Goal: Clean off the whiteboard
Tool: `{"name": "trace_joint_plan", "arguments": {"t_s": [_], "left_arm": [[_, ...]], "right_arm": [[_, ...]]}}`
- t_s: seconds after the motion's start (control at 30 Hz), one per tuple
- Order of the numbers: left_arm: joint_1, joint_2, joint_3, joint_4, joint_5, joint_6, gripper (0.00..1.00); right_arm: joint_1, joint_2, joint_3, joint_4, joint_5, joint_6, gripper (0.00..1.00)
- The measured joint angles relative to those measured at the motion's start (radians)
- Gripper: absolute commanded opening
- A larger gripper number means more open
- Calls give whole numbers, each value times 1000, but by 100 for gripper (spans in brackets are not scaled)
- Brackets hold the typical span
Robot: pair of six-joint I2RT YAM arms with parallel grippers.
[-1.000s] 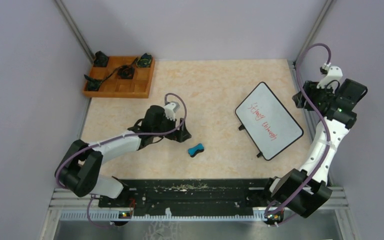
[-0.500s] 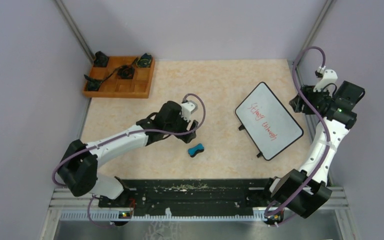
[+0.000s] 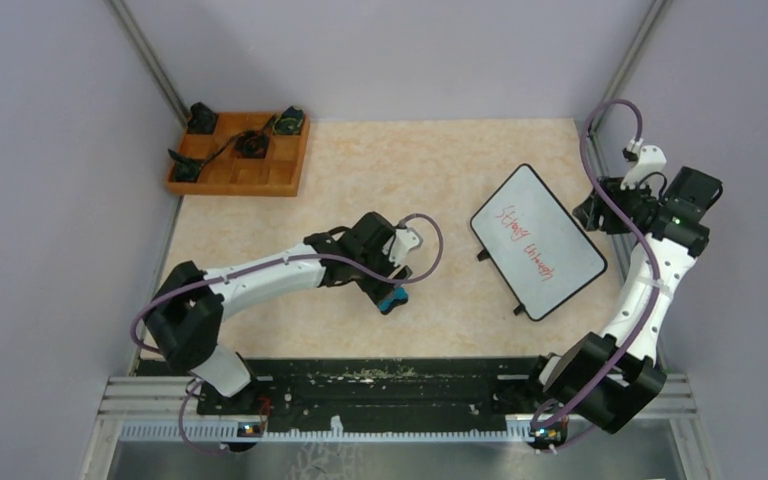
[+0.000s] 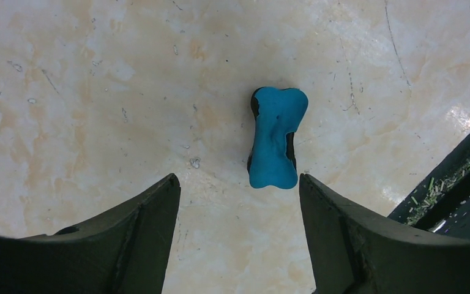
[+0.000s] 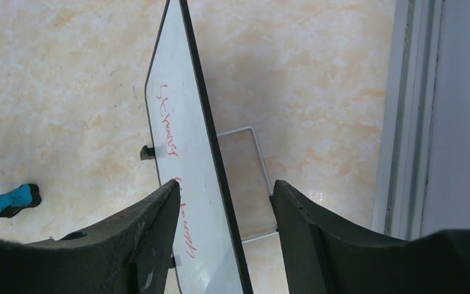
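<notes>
Beige marble-look table (image 3: pixel 440 170), scuffed, w/ the whiteboard (image 3: pixel 550 235) on its right side near the wall, propped at a tilt, red writing (image 3: pixel 525 245) on it and not yet wiped.

Risks:
- Left gripper (image 4: pixel 237 184) hung over the blue eraser (image 4: pixel 275 138), jaws wide, nothing held. Eraser sat ahead of the gap and closer to the right finger, so a straight drop + close could shove or spin it instead of pinching it.
- Right gripper (image 5: pixel 224 187) was also wide, empty, w/ the board's thin edge lined up in its gap; contact can't be told. Board leaned on a thin wire stand (image 5: pixel 254 131), so a sloppy clamp or a hard wipe prob. tips or slides it.

Elsewhere: wooden tray (image 3: pixel 280 185) w/ dark bits at far left corner, plain lilac walls (image 3: pixel 410 50), black base rail (image 3: pixel 380 385) w/ crumbs on it.
</notes>
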Motion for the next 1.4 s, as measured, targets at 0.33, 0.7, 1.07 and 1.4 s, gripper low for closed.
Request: {"name": "trace_joint_plan", "arguments": {"t_s": [0.33, 0.7, 1.07, 1.4], "left_arm": [[-17, -1, -14, 13, 42, 23, 72], [-36, 97, -15, 41, 68, 34, 67], [-37, 142, -14, 89, 89, 38, 62], [-37, 164, -13, 98, 93, 47, 58]], "right_arm": [[0, 14, -15, 0, -12, -11, 58], [-2, 14, -23, -2, -11, -26, 58], [-3, 14, -23, -2, -11, -27, 58], [-3, 14, -23, -2, -11, -29, 58]]}}
